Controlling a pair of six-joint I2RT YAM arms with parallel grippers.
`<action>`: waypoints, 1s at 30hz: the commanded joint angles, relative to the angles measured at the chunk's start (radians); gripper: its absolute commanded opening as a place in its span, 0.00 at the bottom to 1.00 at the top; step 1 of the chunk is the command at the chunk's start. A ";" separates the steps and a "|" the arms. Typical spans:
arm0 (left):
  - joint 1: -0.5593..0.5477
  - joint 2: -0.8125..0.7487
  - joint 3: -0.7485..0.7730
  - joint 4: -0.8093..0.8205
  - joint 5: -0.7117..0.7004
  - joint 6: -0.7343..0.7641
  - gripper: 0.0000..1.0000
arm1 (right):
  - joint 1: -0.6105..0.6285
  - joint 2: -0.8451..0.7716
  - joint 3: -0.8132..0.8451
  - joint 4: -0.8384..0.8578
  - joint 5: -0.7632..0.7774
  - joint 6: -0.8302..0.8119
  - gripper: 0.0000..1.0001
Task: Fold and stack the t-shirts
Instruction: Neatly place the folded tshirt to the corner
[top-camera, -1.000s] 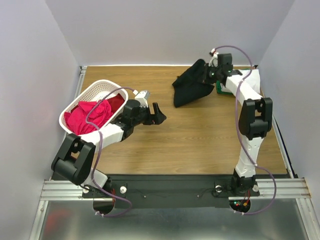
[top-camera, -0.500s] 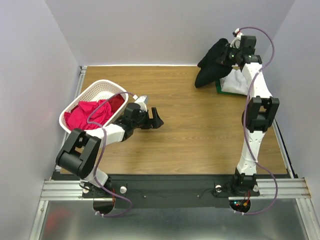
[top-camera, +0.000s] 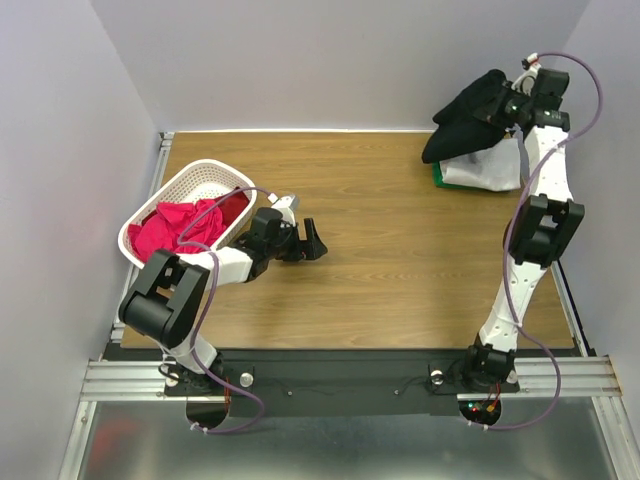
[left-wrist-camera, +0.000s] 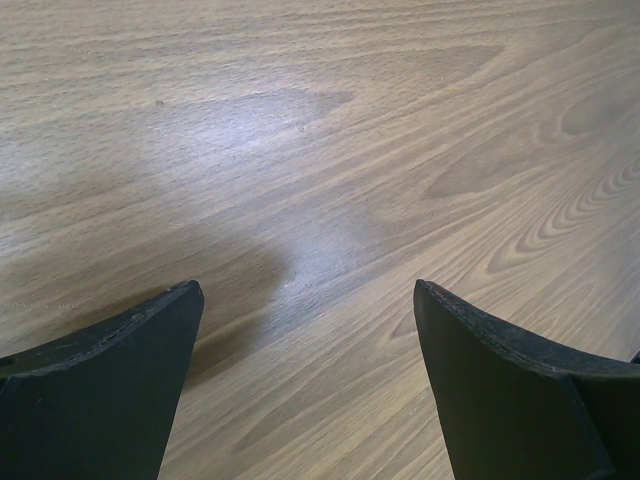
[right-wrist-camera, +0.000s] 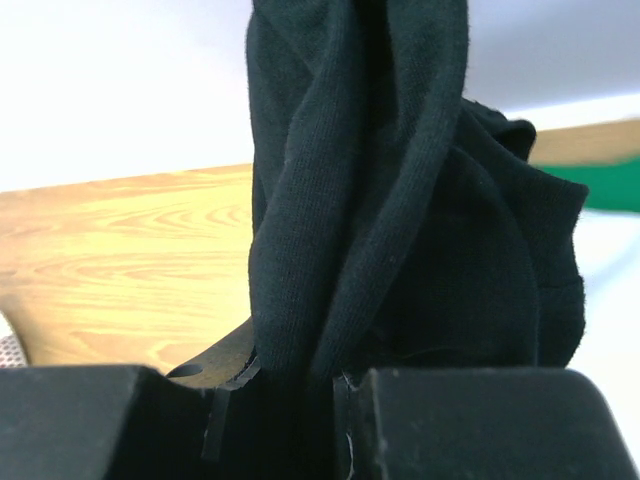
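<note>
— Since the bench is serving as the folding surface, where is the black t-shirt hanging?
— At two o'clock; the right hand is clamping it aloft over the white t-shirt, likely for stacking.
— And the left hand?
— Hovering by the basket at nine o'clock, spread wide, gripping nothing.

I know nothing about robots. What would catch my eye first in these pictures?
The black t-shirt dangles in the air at the far right corner, pinched in the right pincer over a white shirt. Next come the bright pink shirts heaped in the white basket at the left, with the left pincer wide open over the table beside it.
</note>
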 joint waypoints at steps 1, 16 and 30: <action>0.004 0.002 -0.020 0.053 0.017 -0.003 0.99 | -0.032 -0.046 -0.020 0.048 -0.005 -0.019 0.00; 0.004 0.014 -0.022 0.051 0.028 -0.026 0.98 | -0.082 0.087 -0.060 0.046 0.165 -0.183 0.00; 0.005 -0.028 -0.014 0.034 -0.015 -0.034 0.98 | -0.082 0.287 0.015 0.057 0.474 -0.289 0.75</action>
